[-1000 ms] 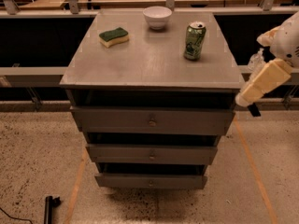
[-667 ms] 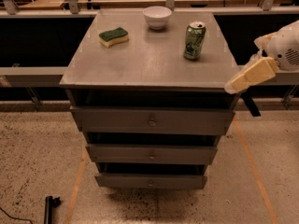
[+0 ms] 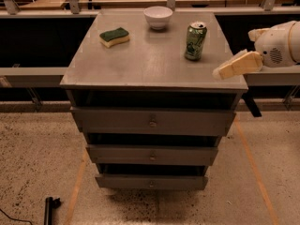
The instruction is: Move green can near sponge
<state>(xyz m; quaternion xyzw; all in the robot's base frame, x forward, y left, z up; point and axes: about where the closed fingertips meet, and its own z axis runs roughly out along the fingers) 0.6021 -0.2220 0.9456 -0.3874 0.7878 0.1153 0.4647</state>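
One green can, one sponge and one white bowl on a counter above three drawers. The can stands upright at the right, well apart from the sponge at the left. The gripper hovers at the counter's right front corner, near the can but apart; it is open.

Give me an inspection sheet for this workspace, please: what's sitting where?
Surface: grey cabinet top, above three drawers.
Job's things: green can upright near the right edge; sponge far to its left, well apart.
Clutter: white bowl at the back.
Grippers: gripper by the top's front right corner, clear of the can.
Cables: thin dark cable on the floor, lower left.
Surroundings: speckled floor; black object lying on it.
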